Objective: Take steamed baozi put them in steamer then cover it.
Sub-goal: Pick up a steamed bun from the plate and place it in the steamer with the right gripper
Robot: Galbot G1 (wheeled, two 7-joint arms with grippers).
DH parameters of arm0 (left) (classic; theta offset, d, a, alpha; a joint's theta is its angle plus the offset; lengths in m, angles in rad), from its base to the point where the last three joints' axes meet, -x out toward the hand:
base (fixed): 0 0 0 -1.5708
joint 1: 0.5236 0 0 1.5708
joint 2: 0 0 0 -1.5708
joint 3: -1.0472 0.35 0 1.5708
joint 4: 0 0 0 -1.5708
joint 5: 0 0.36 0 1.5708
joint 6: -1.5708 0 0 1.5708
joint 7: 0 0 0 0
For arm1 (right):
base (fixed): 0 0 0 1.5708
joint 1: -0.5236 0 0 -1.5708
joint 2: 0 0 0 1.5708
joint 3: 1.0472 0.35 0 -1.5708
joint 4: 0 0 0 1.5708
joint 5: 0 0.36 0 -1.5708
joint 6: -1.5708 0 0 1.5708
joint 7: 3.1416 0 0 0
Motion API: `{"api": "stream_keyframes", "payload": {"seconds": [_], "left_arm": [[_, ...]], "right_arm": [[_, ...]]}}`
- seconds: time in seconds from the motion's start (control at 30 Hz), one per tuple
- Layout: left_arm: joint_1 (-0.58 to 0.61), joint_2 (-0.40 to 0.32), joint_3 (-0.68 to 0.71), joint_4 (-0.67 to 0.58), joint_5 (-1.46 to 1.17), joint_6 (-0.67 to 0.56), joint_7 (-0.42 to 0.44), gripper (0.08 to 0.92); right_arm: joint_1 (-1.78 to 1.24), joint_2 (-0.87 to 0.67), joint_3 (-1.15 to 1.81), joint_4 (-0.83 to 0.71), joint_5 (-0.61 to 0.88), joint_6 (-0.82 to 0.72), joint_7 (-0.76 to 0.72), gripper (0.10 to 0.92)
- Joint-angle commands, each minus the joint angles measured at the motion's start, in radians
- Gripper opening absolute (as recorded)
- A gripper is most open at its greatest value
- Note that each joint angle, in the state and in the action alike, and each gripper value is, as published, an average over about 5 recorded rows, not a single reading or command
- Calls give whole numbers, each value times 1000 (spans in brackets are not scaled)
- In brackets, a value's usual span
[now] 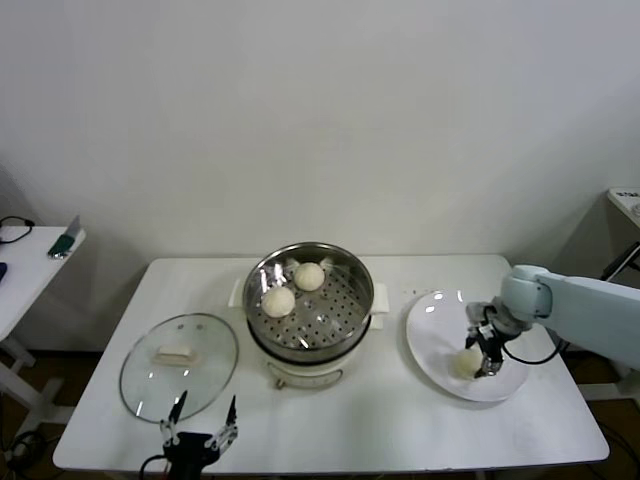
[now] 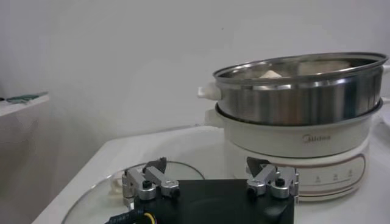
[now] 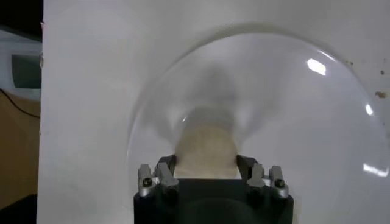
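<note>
The steamer stands mid-table, a steel pot with a perforated tray on a cream base; it also shows in the left wrist view. Two cream-white baozi lie on its tray. A third baozi sits on the white plate at the right. My right gripper is down on the plate and shut on this baozi, its fingers pressing both sides. My left gripper is open and empty at the table's front edge, beside the glass lid.
The glass lid with a cream handle lies flat left of the steamer, also in the left wrist view. A side table stands at the far left. Another surface shows at the far right edge.
</note>
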Motion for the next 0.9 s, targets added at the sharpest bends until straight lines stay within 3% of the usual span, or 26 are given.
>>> {"api": "stream_keyframes", "payload": {"seconds": [0.03,0.2,0.4,0.63,0.9], "left_arm": [[-1,1,0,-2,1,1,0,823],[1,-2,5,-10,5,2,1,823],[2,-5,5,-15,9,0,3,823],[-1,-7,2,-18,8,-4,6,823],[0,0,-11,-19,6,-6,5,823]], "right_arm": [[167,24,-48,25,-36,71,-71,670],[473,146,-168,31,0,249,-157,670],[648,307,-64,47,55,396,-202,670],[649,484,26,199,27,446,-182,670],[461,643,21,234,-162,497,-88,670]]}}
